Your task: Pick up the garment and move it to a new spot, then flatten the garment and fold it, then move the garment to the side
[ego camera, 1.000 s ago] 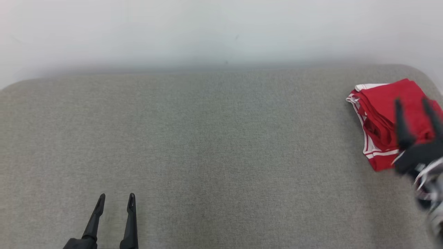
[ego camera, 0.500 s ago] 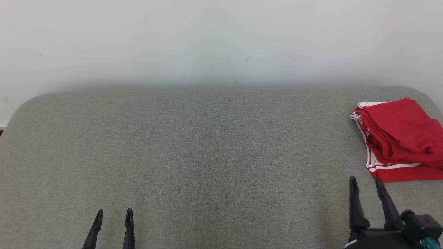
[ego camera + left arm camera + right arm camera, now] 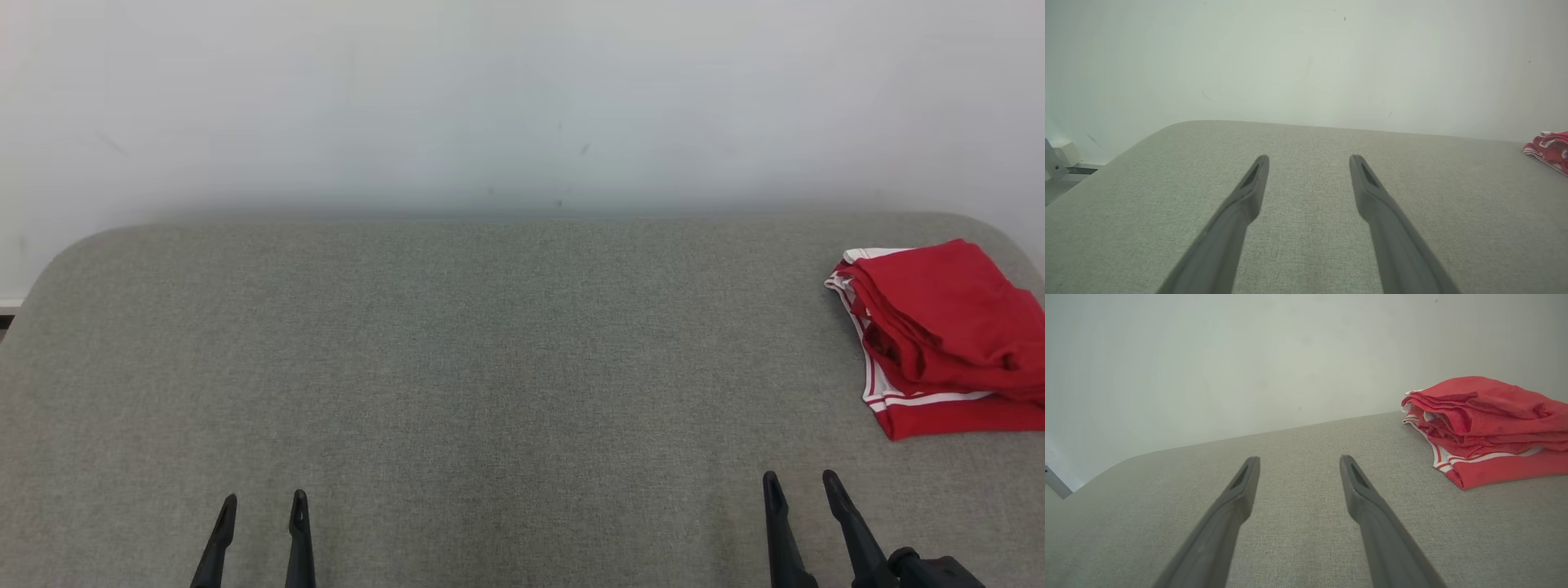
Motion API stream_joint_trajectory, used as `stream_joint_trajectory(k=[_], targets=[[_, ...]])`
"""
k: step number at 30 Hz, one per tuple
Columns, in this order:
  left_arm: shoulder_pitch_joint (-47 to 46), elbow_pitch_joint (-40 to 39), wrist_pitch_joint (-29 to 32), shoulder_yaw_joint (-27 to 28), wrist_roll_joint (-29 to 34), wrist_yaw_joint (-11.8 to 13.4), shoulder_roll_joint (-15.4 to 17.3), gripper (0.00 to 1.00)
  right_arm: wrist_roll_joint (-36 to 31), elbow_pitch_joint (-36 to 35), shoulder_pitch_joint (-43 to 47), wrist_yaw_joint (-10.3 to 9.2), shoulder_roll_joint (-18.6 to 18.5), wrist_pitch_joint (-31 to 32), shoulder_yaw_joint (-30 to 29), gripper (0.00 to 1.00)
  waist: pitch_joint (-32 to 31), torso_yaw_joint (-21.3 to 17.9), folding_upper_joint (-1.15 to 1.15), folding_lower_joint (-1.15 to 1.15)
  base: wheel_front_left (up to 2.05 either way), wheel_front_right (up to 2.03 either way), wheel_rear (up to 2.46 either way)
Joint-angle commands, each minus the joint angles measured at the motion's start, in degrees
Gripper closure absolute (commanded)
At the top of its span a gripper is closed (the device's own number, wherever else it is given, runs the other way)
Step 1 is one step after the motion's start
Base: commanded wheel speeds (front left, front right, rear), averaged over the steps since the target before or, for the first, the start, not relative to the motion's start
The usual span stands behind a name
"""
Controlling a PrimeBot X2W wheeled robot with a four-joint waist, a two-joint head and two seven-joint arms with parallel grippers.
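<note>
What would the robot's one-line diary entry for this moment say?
garment: red, folded, at right end of grey table | left gripper: open, empty | right gripper: open, empty, apart from garment | stage: folded, set aside

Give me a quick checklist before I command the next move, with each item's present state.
1. Open, empty left hand: ok.
2. Open, empty right hand: ok.
3. The red garment is folded into a stack: ok.
4. It lies at the right side of the grey table: ok.
5. Both hands are apart from it: ok.
6. Its right edge rests fully on the table: cannot tell, since it runs past the head view's edge.
</note>
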Motion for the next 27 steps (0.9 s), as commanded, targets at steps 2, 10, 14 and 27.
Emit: stream_joint_trajectory(k=[2,10,14,27], targets=[[1.1,-0.3,-0.1,0.1,0.4,0.4,-0.1,0.0,0.1,0.3,0.6,-0.11,0.0,-0.1,0.8,0.0,-0.1,0.1,0.0,0.0,0.0,0.0,0.0],[1.0,-0.9,-0.1,0.3,0.1,1.2,-0.1,0.0,0.5,0.2,0.8,-0.11,0.0,-0.1,1.6,0.0,-0.2,0.6,0.0,0.0,0.0,0.0,0.0],[1.0,-0.6,-0.1,0.3,-0.2,1.0,-0.1,0.0,0.6,0.3,0.8,-0.11,0.0,-0.1,1.5,0.0,-0.1,0.7,0.0,0.0,0.0,0.0,0.0],[0.7,0.3,-0.1,0.3,-0.7,0.9,-0.1,0.0,0.5,0.5,0.7,-0.11,0.0,-0.1,0.9,0.0,0.2,0.5,0.0,0.0,0.0,0.0,0.0]])
